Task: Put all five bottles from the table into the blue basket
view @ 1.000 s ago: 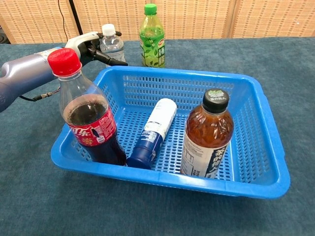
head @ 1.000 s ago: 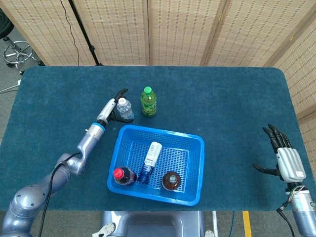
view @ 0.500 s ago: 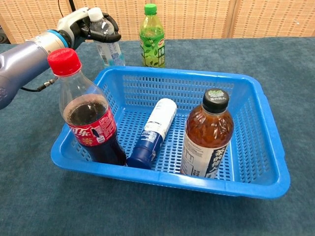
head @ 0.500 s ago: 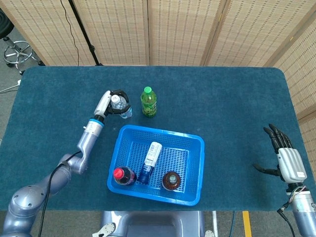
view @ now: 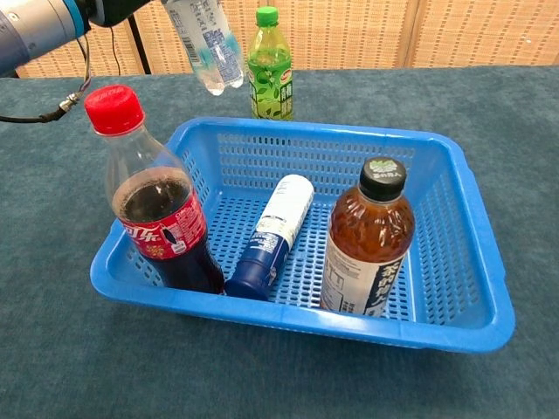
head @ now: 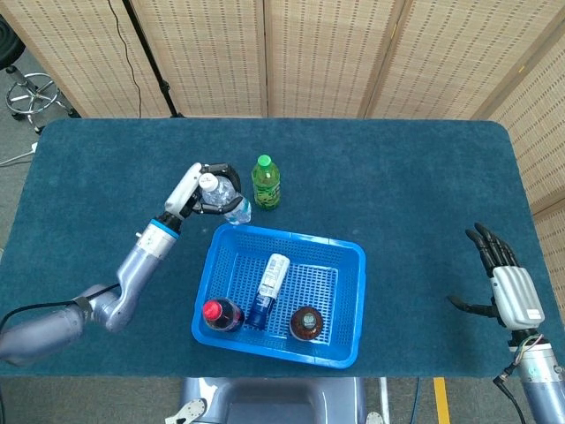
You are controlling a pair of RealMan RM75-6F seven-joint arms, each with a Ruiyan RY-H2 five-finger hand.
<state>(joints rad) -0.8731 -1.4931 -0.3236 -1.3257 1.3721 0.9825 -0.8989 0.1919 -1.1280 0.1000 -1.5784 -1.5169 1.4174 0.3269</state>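
Head view: left hand (head: 205, 187) holds water bottle (head: 226, 200) above blue basket (head: 353, 305) far-left corner.

Silver-grey metal arms are seen, the left arm (head: 132, 269) ringed by a blue band before a white-backed, black-fingered left hand (head: 196, 188), matched by the right hand (head: 510, 287).

Clear water bottle (view: 208, 45) hangs tilted beside upright green bottle (view: 270, 65).

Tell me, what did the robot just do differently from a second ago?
The left hand closed around the small clear water bottle, lifted it off the table and carried it, tilted, toward the blue plastic basket. The green bottle, the three bottles in the basket and the open right hand stayed put.
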